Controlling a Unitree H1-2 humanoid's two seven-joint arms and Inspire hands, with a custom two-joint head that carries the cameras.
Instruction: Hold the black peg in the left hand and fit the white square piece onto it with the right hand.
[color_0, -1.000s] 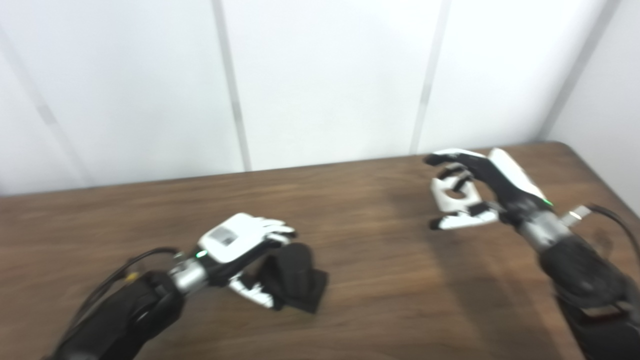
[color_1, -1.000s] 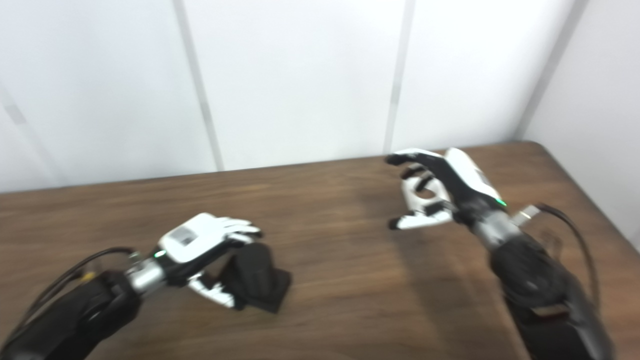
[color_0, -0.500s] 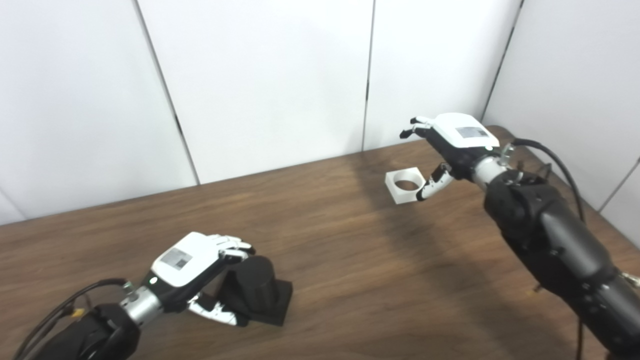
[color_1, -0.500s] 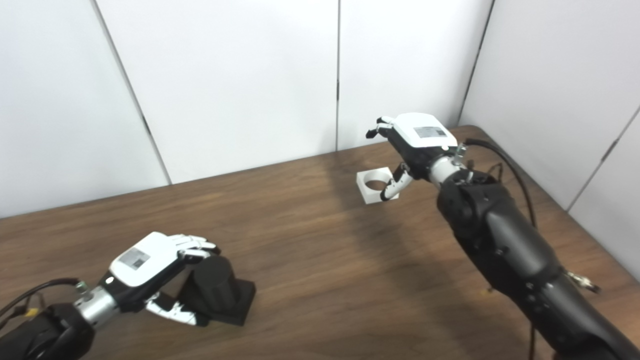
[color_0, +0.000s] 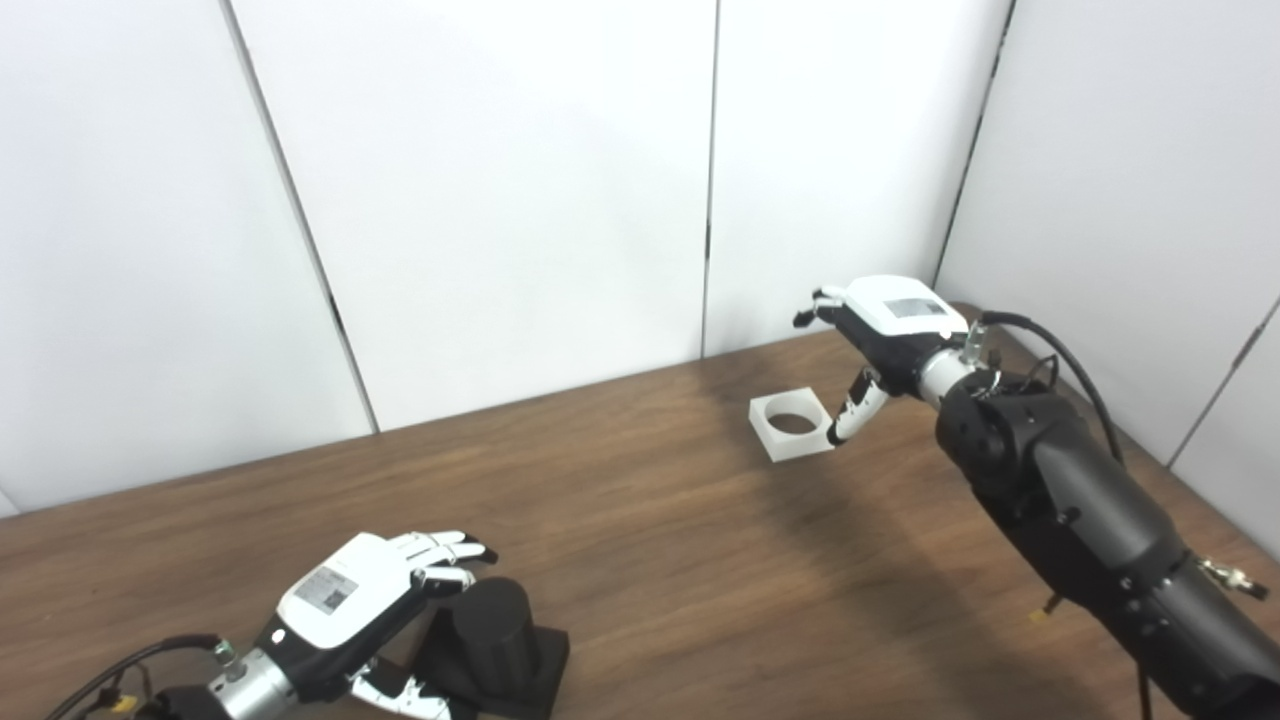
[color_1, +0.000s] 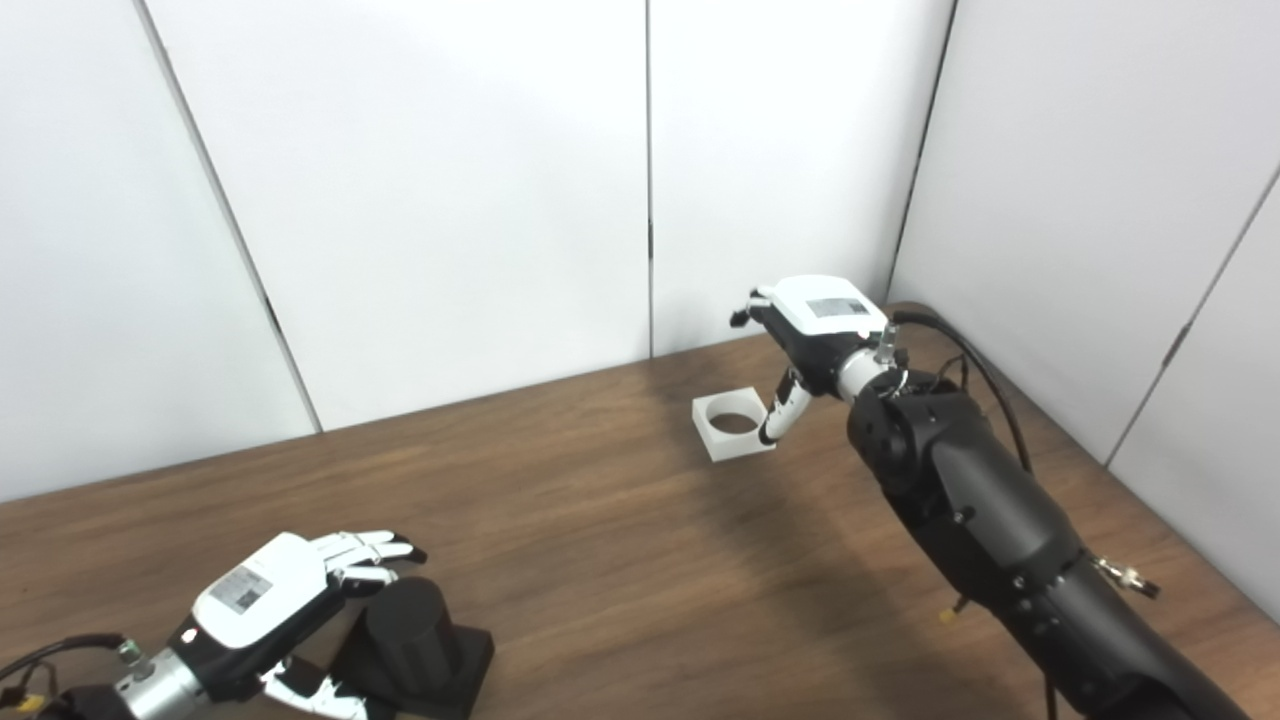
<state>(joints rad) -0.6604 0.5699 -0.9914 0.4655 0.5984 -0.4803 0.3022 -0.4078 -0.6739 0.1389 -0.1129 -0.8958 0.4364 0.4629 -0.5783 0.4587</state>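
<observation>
The black peg, a short cylinder on a square black base, stands upright on the table at the bottom left. My left hand cups it from the left, open: fingers spread above its top, thumb low beside the base. The white square piece, with a round hole through it, lies flat at the far right of the table. My right hand hovers open just right of it, fingers curled over it; its thumb reaches down to the piece's right edge.
The brown wooden table runs between the two hands. White wall panels close the far edge and the right side. The right forearm with its black cable lies along the table's right side.
The whole picture has shifted and sharpened because the camera moved. Since half a second ago, each hand keeps about the same place beside its object.
</observation>
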